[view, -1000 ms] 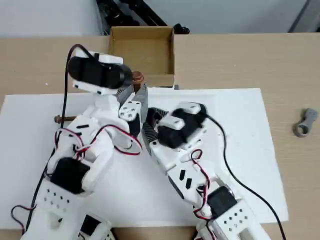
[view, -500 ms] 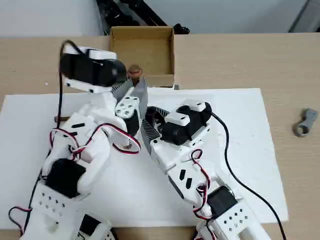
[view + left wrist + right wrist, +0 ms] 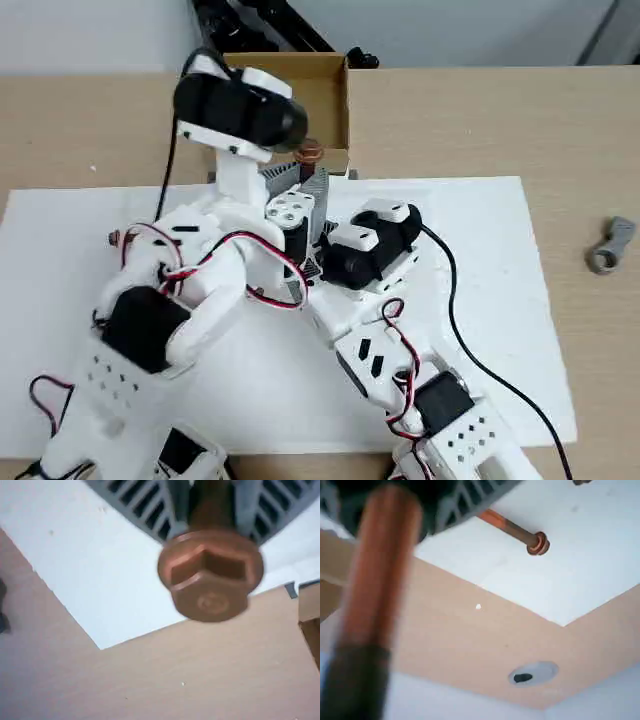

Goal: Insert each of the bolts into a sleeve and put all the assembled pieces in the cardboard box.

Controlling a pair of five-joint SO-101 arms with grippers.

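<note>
A cardboard box (image 3: 320, 100) is sitting open on the bench (image 3: 500, 120). Beside it the left claw (image 3: 308, 175) is clamping a copper bolt (image 3: 210, 575), head jutting toward the box.

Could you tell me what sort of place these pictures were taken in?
Probably a robotics lab bench: small robot arms on a wooden table, a white work board, a cardboard box and a copper bolt.

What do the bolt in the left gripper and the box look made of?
The bolt: probably metal with a copper-coloured finish, going by the soft sheen and the crisp hex head on a round flange; it could be plated. The box: cardboard, going by the matte brown surface and thin folded walls.
</note>
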